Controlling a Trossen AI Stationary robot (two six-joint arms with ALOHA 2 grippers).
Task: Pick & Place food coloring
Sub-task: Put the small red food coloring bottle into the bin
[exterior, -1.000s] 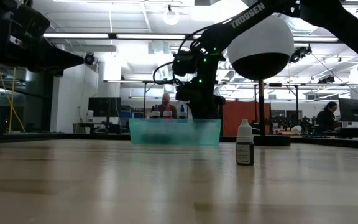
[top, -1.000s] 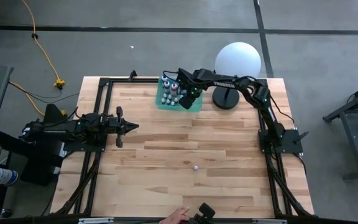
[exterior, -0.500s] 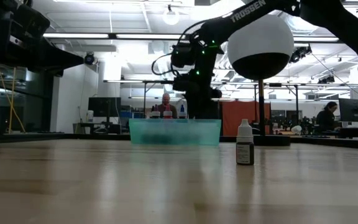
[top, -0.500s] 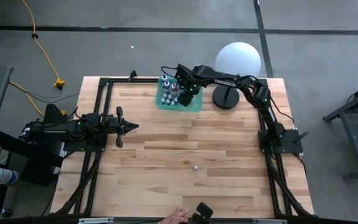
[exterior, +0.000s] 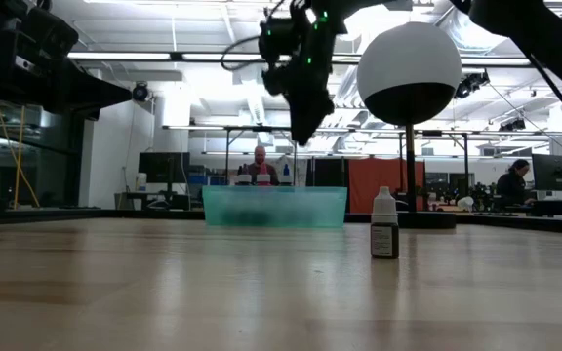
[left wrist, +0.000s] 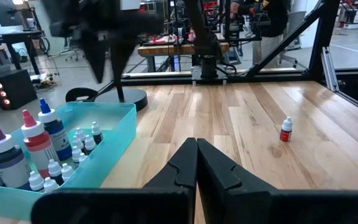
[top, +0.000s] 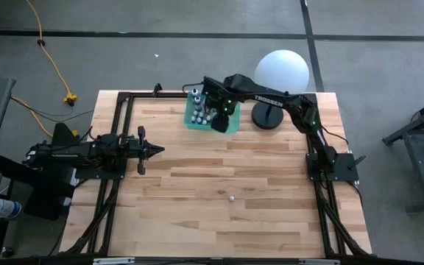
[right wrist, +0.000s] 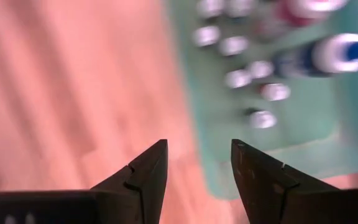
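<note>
Standing upright on the wooden surface (top: 197,177), cap up and long axis vertical, a lone food coloring bottle (exterior: 384,223) sits well short of the teal tray (exterior: 274,207) in the low view, white-capped over a dark body with a label too small to read. From above the same bottle (top: 231,197) is a pale dot well apart from the tray (top: 232,126), toward the near edge of the surface.

The left hand (left wrist: 196,163) is held well above the surface, off to the tray's left and well apart from it, its two fingers pressed together and holding nothing.

The tray sits near the far edge of the surface and holds the rest of the food coloring bottles (left wrist: 55,155), all standing upright with tips pointing up. The left wrist view shows three larger ones at one end of the tray: a dark-bodied bottle with a purple tip (left wrist: 4,155), a red one (left wrist: 36,137) and a blue one (left wrist: 53,127). Beside them stands a cluster of tiny white-capped bottles (left wrist: 82,144).

The right hand (top: 220,116) hangs above the tray, clear of the bottles, its fingers (right wrist: 145,171) apart with nothing between them. The arm behind it bears the word TROSSEN in white.

Just beyond the tray's right end stands a white globe lamp (top: 281,71) on a dark round base.
</note>
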